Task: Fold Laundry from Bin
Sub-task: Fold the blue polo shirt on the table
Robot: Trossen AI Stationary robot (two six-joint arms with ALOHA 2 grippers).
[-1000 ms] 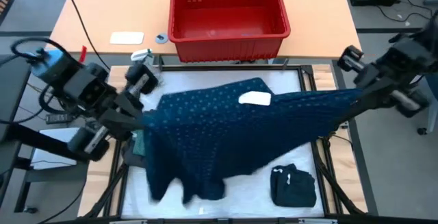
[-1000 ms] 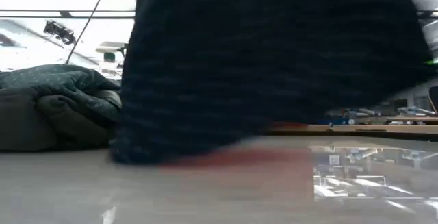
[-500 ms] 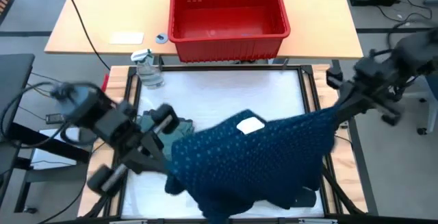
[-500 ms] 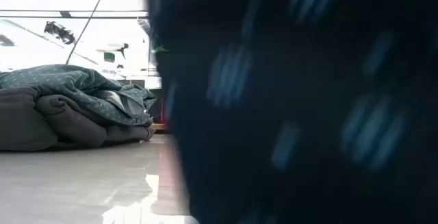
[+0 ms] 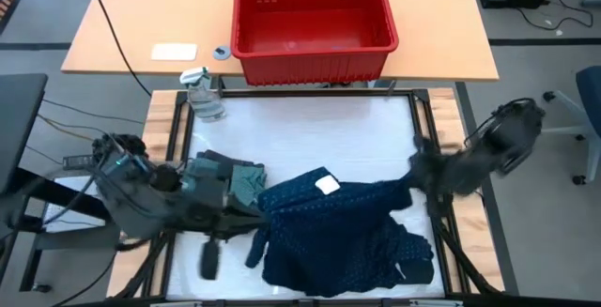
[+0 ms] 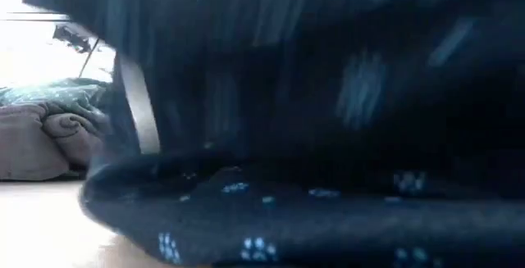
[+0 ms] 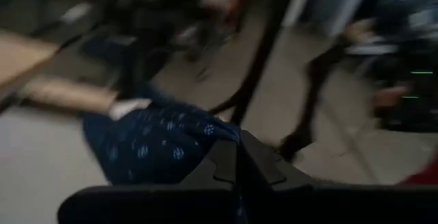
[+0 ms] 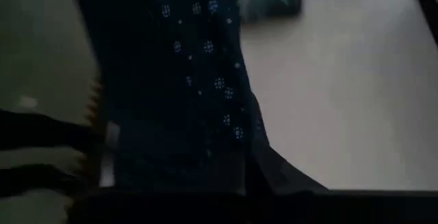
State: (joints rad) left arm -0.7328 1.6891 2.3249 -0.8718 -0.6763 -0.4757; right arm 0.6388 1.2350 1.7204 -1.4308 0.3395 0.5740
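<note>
A navy dotted garment point(image 5: 343, 227) hangs between my grippers over the white mat near the table's front edge, its white neck label point(image 5: 326, 184) facing up. It fills the low view point(image 6: 328, 202). My left gripper point(image 5: 255, 221) is shut on the garment's left end. My right gripper point(image 5: 413, 177) is shut on its right end. A teal-green dotted piece and a dark grey piece point(image 5: 225, 177) lie piled on the mat to the left of it. The red bin point(image 5: 315, 25) stands at the far side with no laundry showing in it. My left gripper pinches the navy garment's left end point(image 7: 198, 148) between its shut fingers, coming high and slanting from the table's left. The cloth beside it hangs in the air. My right gripper pinches the garment's right end point(image 8: 185, 148), coming high from the table's right. The cloth runs away from the fingers, and I cannot tell whether it is one layer or several.
A clear spray bottle point(image 5: 203, 96) stands at the mat's far left corner. A white card point(image 5: 174, 52) and a small blue thing point(image 5: 221, 53) lie on the wooden table left of the bin. Bare mat point(image 5: 310, 129) stretches between the garment and the bin.
Both grippers have swung down and toward the table's near edge and come closer together. The navy garment, held up and spread wide a second ago, now hangs lower, bunched over the mat at the front. It covers the dark folded piece at the front right.
</note>
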